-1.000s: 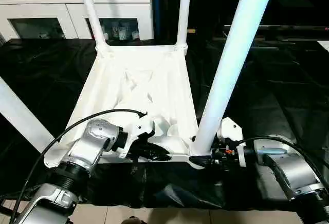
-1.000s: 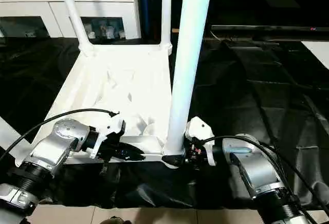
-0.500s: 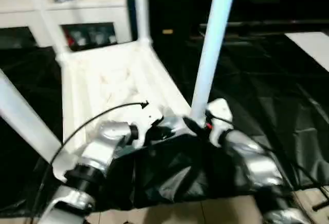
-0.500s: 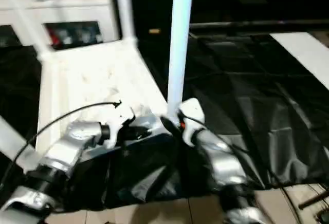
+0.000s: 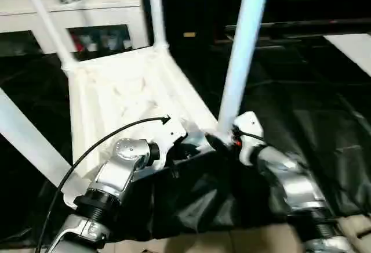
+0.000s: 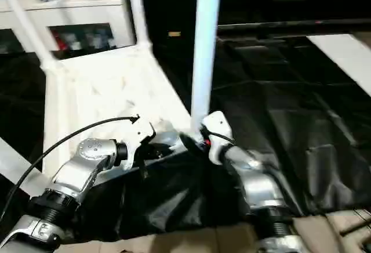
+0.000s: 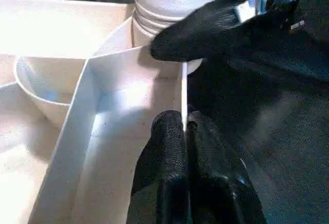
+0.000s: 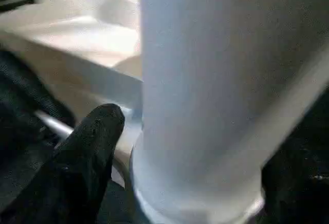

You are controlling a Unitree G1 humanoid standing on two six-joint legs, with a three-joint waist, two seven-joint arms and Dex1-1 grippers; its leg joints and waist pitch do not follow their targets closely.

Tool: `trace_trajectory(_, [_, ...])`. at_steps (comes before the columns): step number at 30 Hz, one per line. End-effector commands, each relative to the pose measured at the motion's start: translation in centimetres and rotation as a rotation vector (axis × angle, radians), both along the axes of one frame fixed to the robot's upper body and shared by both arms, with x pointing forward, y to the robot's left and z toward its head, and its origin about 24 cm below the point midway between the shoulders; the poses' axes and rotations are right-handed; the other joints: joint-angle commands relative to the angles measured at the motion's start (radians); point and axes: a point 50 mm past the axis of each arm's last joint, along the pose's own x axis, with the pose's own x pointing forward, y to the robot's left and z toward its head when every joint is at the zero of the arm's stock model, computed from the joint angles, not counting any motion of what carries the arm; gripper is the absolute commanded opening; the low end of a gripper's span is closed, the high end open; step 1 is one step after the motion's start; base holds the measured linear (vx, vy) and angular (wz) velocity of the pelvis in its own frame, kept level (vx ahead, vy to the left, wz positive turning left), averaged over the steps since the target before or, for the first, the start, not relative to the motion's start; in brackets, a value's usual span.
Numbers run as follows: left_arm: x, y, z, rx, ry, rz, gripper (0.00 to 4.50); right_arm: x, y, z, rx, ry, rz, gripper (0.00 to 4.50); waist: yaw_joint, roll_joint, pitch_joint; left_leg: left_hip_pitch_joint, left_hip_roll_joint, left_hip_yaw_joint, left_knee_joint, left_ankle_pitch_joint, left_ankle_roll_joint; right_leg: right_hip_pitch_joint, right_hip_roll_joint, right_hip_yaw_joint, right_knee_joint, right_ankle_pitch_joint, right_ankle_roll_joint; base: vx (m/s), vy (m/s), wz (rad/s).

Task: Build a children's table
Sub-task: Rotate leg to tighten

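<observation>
Left hand (image 7: 184, 131) pinches the children's table (image 5: 124, 87) rim beside right hand (image 5: 223, 143).

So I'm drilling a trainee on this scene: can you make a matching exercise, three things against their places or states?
Things:
1. left end effector
2. right end effector
3. cabinet

States:
A. stands behind the upturned table
B. pinches the tabletop rim
C. grips the base of the near leg

Pairs: 1-B, 2-C, 3-A
</observation>
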Motion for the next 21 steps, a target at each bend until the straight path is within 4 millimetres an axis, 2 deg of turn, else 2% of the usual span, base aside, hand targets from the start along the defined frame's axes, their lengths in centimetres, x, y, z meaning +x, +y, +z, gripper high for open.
trace_trajectory(1, [-0.6, -1.9, 1.3, -0.093, -0.038, -0.144, 0.00, -1.1, 2.0, -0.3, 0.028, 0.036, 0.167, 3.78, 0.004, -0.022, -0.056, 0.015, 0.047, -0.016, -0.058, -0.277, 0.073, 0.036, -0.054, 0.042, -0.074, -0.266, -0.207, 0.000, 0.000, 0.00])
trace_trajectory(2, [-0.6, -1.3, 1.3, -0.084, -0.027, -0.170, 0.00, -1.4, 1.2, -0.1, 0.017, 0.040, 0.213, 3.78, 0.013, -0.018, -0.060, 0.010, 0.051, -0.016, -0.055, -0.216, 0.089, 0.039, -0.053, 0.038, -0.062, -0.206, -0.222, 0.000, 0.000, 0.00])
trace_trajectory(4, [-0.6, -0.9, 1.4, -0.077, -0.022, -0.183, 0.00, -1.6, 0.9, 0.0, 0.012, 0.045, 0.232, 3.78, 0.017, -0.015, -0.062, 0.007, 0.052, -0.017, -0.053, -0.188, 0.097, 0.043, -0.052, 0.035, -0.056, -0.175, -0.229, 0.000, 0.000, 0.00])
trace_trajectory(6, [-0.6, -0.4, 1.4, -0.061, -0.012, -0.199, 0.00, -1.8, 0.4, 0.1, 0.004, 0.059, 0.271, 3.78, 0.021, -0.013, -0.062, 0.009, 0.056, -0.016, -0.051, -0.194, 0.099, 0.040, -0.051, 0.033, -0.053, -0.162, -0.243, 0.000, 0.000, 0.00])
trace_trajectory(8, [-0.5, 0.4, 1.5, -0.043, 0.003, -0.225, 0.00, -2.5, -0.6, 0.4, -0.007, 0.099, 0.353, 3.63, 0.024, -0.021, -0.063, 0.010, 0.056, -0.015, -0.050, -0.197, 0.098, 0.041, -0.050, 0.032, -0.052, -0.163, -0.246, 0.000, 0.000, 0.00])
trace_trajectory(10, [-0.5, 0.8, 1.5, -0.033, 0.012, -0.239, 0.00, -2.7, -1.0, 0.5, -0.013, 0.113, 0.379, 3.43, 0.030, -0.015, -0.061, 0.010, 0.059, -0.015, -0.050, -0.208, 0.098, 0.037, -0.052, 0.033, -0.052, -0.180, -0.246, 0.000, 0.000, 0.00])
trace_trajectory(11, [-0.4, 1.3, 1.6, -0.020, 0.015, -0.248, 0.00, -2.8, -1.3, 0.6, -0.021, 0.121, 0.401, 3.36, 0.029, -0.020, -0.062, 0.009, 0.059, -0.014, -0.050, -0.210, 0.097, 0.039, -0.052, 0.033, -0.052, -0.183, -0.245, 0.000, 0.000, 0.00])
trace_trajectory(13, [-0.3, 1.7, 1.6, -0.011, 0.019, -0.254, 0.00, -2.9, -1.5, 0.7, -0.031, 0.125, 0.420, 3.18, 0.032, -0.019, -0.060, 0.009, 0.058, -0.015, -0.052, -0.225, 0.089, 0.038, -0.054, 0.033, -0.054, -0.210, -0.241, 0.000, 0.000, 0.00])
trace_trajectory(14, [-0.3, 1.8, 1.7, -0.007, 0.021, -0.258, 0.00, -2.9, -1.6, 0.8, -0.033, 0.126, 0.428, 3.08, 0.035, -0.023, -0.061, 0.011, 0.059, -0.016, -0.053, -0.232, 0.080, 0.038, -0.058, 0.034, -0.056, -0.233, -0.234, 0.000, 0.000, 0.00])
trace_trajectory(18, [-0.3, 2.2, 1.7, 0.003, 0.032, -0.273, 0.00, -3.0, -1.6, 0.9, -0.040, 0.131, 0.453, 2.82, 0.035, -0.023, -0.060, 0.010, 0.058, -0.016, -0.054, -0.238, 0.067, 0.038, -0.059, 0.034, -0.058, -0.262, -0.224, 0.000, 0.000, 0.00])
trace_trajectory(21, [-0.3, 2.6, 1.7, 0.011, 0.044, -0.287, 0.00, -3.2, -1.6, 1.0, -0.038, 0.141, 0.476, 2.77, 0.037, -0.024, -0.065, 0.009, 0.058, -0.017, -0.051, -0.212, 0.073, 0.041, -0.058, 0.033, -0.053, -0.224, -0.228, 0.000, 0.000, 0.00])
